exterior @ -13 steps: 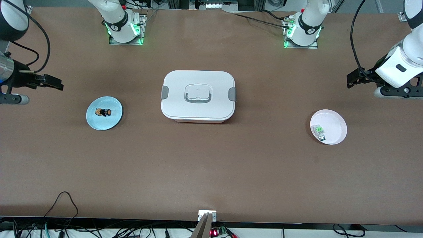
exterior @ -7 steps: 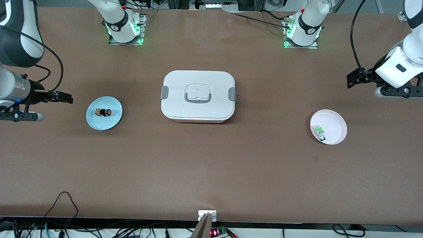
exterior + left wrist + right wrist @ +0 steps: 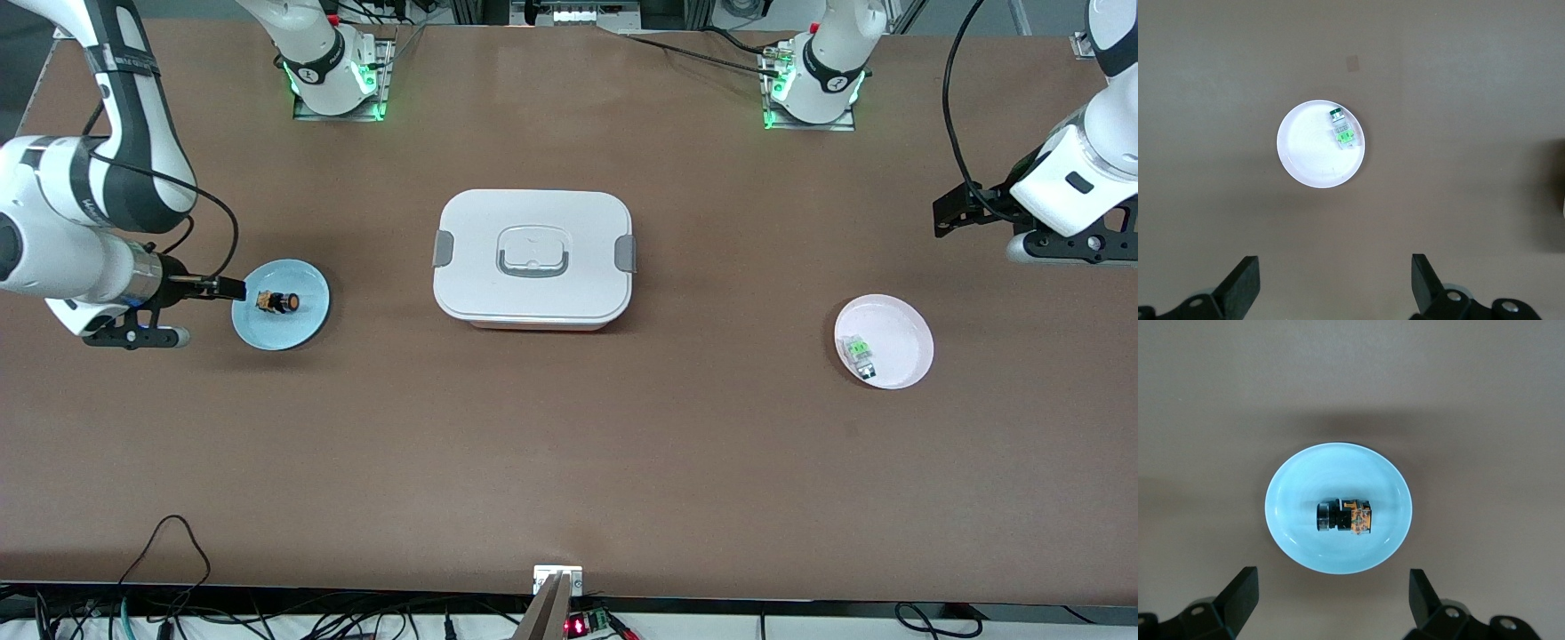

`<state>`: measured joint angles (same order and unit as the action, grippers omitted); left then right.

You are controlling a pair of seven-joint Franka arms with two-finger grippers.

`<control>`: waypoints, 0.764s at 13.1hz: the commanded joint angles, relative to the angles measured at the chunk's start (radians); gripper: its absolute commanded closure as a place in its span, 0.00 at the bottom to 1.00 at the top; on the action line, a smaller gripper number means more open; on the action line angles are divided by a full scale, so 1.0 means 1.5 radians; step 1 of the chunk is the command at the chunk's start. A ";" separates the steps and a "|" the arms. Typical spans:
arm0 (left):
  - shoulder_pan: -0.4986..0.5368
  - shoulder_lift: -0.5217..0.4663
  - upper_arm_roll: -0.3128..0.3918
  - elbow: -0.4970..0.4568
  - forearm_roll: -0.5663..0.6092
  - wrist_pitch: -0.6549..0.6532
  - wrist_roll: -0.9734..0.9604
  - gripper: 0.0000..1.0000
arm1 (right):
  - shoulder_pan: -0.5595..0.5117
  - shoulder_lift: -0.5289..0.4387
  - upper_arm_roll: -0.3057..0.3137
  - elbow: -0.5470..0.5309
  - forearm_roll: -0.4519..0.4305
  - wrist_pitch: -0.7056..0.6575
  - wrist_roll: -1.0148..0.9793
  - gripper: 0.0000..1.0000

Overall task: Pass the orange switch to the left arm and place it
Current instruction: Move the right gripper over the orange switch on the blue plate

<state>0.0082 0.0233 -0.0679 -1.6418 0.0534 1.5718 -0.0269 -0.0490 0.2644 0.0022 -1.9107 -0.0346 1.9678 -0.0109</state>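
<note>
No legible text, label, brand name, number or sign appears in any of the three views. The black joint band on the right arm (image 3: 133,191) carries a faint pale marking, too small to read. Each of the two arm bases (image 3: 333,76) bears a small round emblem, its characters indistinguishable. The green-and-clear component (image 3: 1341,128) shows a pale printed patch whose content cannot be made out. The orange switch (image 3: 1345,517), the box (image 3: 533,258) and the tabletop (image 3: 569,444) show no readable markings.
</note>
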 commanded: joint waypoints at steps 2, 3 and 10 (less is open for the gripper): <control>0.005 0.003 -0.001 0.015 -0.015 -0.013 0.010 0.00 | 0.000 -0.021 0.000 -0.138 -0.001 0.148 -0.001 0.00; 0.005 0.003 -0.001 0.015 -0.015 -0.013 0.010 0.00 | 0.000 -0.015 0.000 -0.155 -0.002 0.174 -0.002 0.00; 0.005 0.002 -0.001 0.015 -0.015 -0.013 0.011 0.00 | -0.001 0.051 0.000 -0.154 -0.004 0.233 -0.009 0.00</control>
<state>0.0082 0.0233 -0.0679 -1.6418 0.0534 1.5718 -0.0269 -0.0492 0.3135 0.0020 -2.1428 -0.0360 2.2737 -0.0120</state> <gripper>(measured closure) 0.000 0.000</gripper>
